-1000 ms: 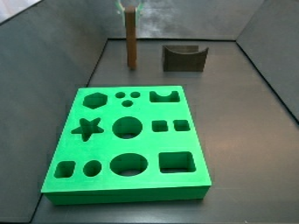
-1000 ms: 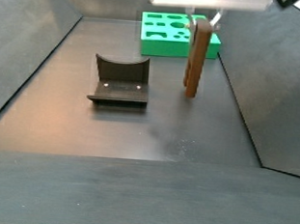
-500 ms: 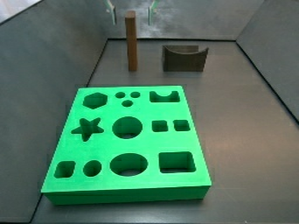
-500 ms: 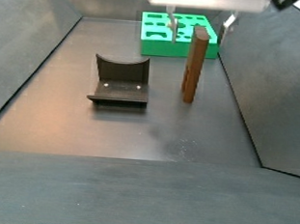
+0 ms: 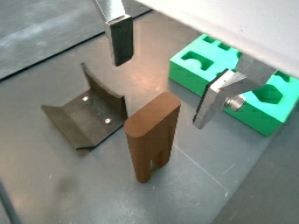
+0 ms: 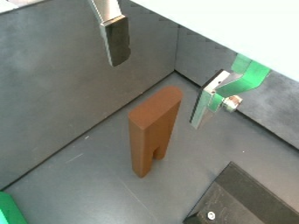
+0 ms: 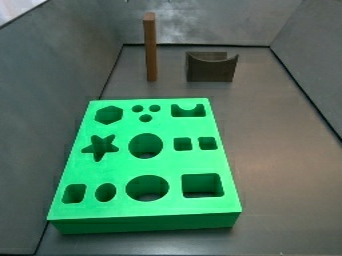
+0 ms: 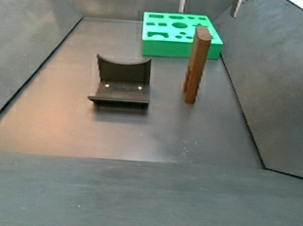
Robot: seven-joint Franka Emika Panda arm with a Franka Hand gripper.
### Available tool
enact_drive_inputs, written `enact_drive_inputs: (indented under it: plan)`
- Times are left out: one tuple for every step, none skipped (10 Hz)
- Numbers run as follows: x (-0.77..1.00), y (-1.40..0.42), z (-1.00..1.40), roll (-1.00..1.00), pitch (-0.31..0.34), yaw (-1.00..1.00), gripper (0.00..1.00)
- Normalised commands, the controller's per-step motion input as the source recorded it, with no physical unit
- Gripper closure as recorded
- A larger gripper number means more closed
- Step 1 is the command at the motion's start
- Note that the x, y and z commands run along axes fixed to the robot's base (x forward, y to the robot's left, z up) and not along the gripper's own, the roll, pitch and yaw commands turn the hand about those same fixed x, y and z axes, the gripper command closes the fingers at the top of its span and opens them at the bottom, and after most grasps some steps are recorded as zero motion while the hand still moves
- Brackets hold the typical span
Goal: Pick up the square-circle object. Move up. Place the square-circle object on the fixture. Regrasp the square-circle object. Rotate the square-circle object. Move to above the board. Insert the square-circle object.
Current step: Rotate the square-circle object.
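My end effector (image 5: 170,74) hangs wide open and empty above the square-circle object (image 5: 152,137), fingers (image 6: 115,41) well apart. To pick it up cleanly I'd descend straight, centre the pads on its flat faces, then close. The peg is a slim brown wooden bar, standing upright on the floor between the fixture (image 8: 119,81) and a side wall, near the board (image 8: 180,34).

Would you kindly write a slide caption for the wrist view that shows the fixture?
Open claw hovers above the upright peg, which stands free between fixture and green board.
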Motion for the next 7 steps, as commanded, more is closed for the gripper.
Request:
enact_drive_inputs:
  plan:
    - [0.02,0.08,-0.05,0.0,0.007,1.0,0.0]
    - [0.02,0.05,-0.03,0.0,0.006,1.0,0.0]
    - [0.02,0.03,-0.02,0.0,0.006,1.0,0.0]
    - [0.03,0.02,-0.02,0.0,0.006,1.0,0.0]
    - [0.03,0.01,-0.02,0.0,0.006,1.0,0.0]
    - [0.03,0.01,-0.02,0.0,0.006,1.0,0.0]
    - [0.03,0.01,-0.02,0.0,0.007,1.0,0.0]
